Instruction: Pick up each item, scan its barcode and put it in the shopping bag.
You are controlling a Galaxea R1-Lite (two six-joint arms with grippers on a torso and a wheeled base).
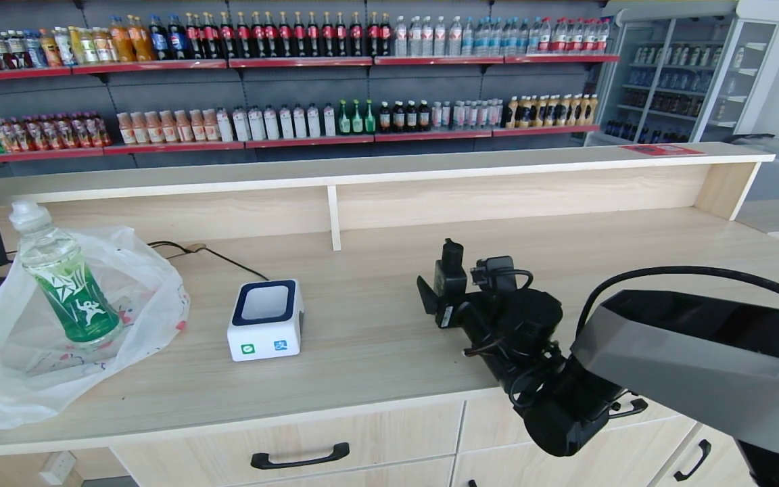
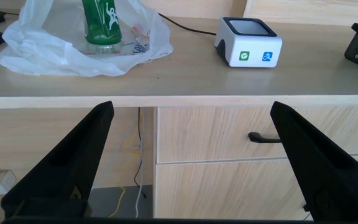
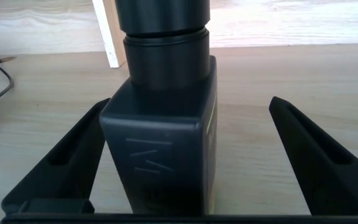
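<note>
A black, square-bodied bottle with a round cap stands upright on the wooden counter, right of centre. My right gripper is open around it, one finger on either side, with a wider gap on one side. A clear bottle with a green label stands inside the translucent shopping bag at the counter's left. The white barcode scanner sits between bag and black bottle. My left gripper hangs open and empty in front of the counter's front edge.
A raised wooden ledge with a divider runs along the back of the counter. A black cable trails behind the scanner. Drawers with black handles lie under the counter. Shelves of drinks line the wall behind.
</note>
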